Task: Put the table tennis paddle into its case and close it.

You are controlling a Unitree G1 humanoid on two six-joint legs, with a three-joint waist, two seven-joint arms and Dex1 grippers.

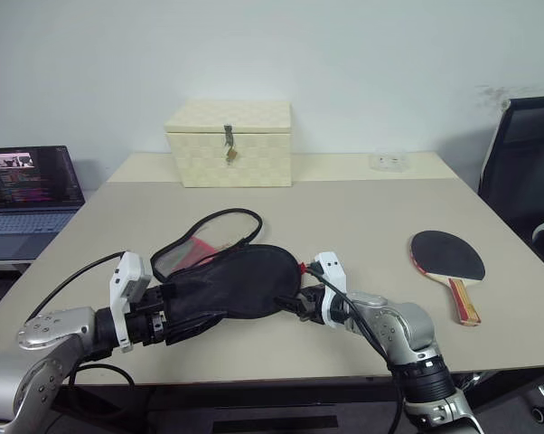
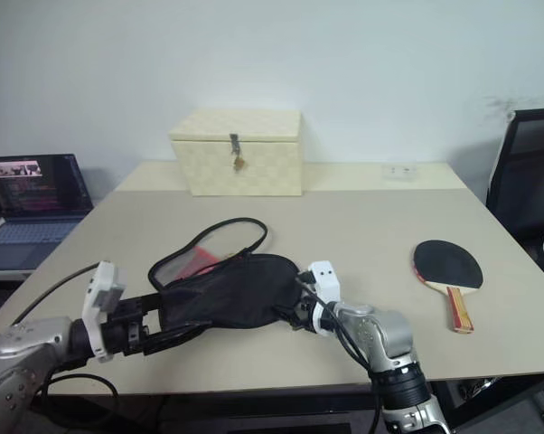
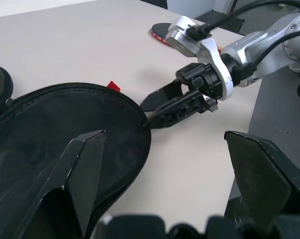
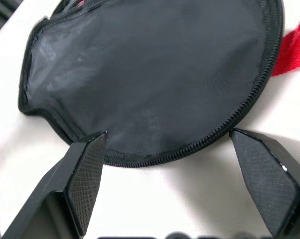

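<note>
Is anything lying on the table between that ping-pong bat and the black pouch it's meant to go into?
Mostly bare table separates the paddle from the case. Only the open right gripper sits at the case's near edge.

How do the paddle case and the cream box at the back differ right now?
The case is soft black fabric, lying flat and unzipped, its flap folded open between the left gripper and right gripper. The cream box is rigid, woven-looking, upright and shut by a metal latch, far from both grippers. Both rest on the table.
</note>
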